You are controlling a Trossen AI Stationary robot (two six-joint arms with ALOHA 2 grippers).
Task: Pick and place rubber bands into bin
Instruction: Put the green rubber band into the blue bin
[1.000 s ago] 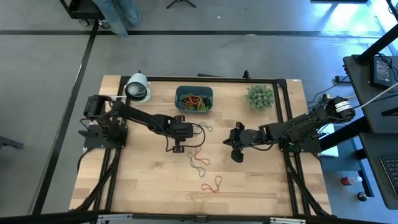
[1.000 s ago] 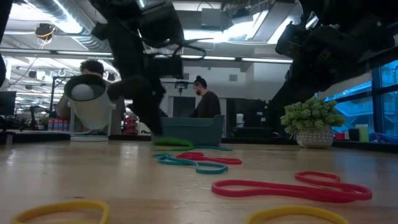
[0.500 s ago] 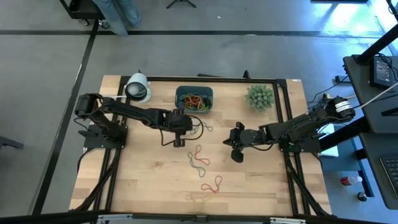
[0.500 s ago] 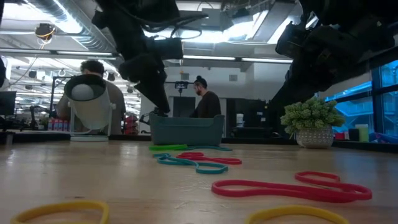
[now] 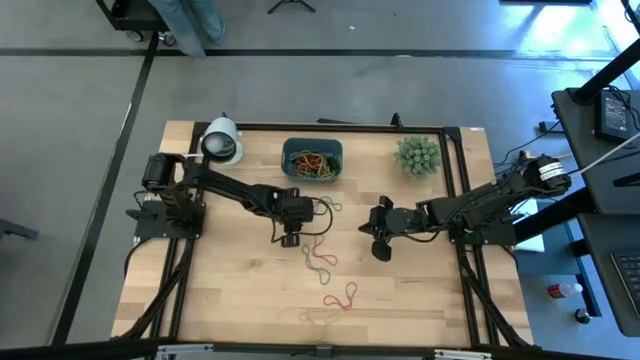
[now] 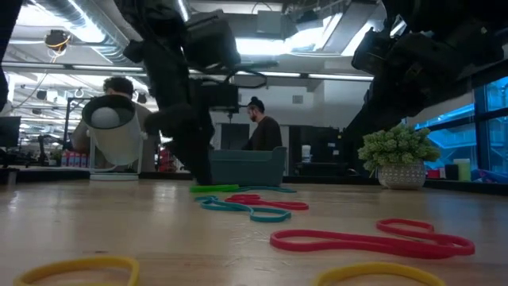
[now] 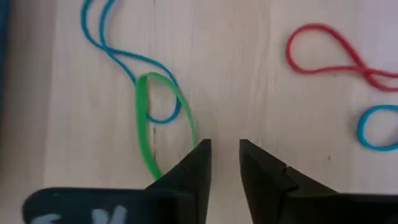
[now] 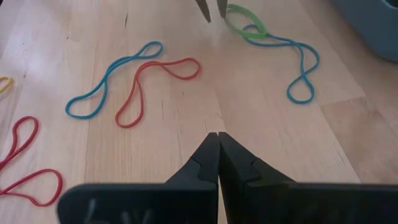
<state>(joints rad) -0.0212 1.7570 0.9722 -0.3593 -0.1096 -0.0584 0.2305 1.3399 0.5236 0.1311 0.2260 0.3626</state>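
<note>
My bin point(image 5: 312, 160) has a fair pile of rubber bands point(image 5: 318, 255) in it already, though several loose ones remain on the table point(image 5: 220, 290), maybe six. Left gripper point(image 7: 224, 152) sits slightly spread and empty beside the green band point(image 7: 163, 118); right gripper point(image 8: 217, 146) waits pressed together.

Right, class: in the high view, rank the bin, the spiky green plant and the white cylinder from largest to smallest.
1. The bin, clearly largest.
2. The spiky green plant and the white cylinder look about alike; too close to rank.
</note>
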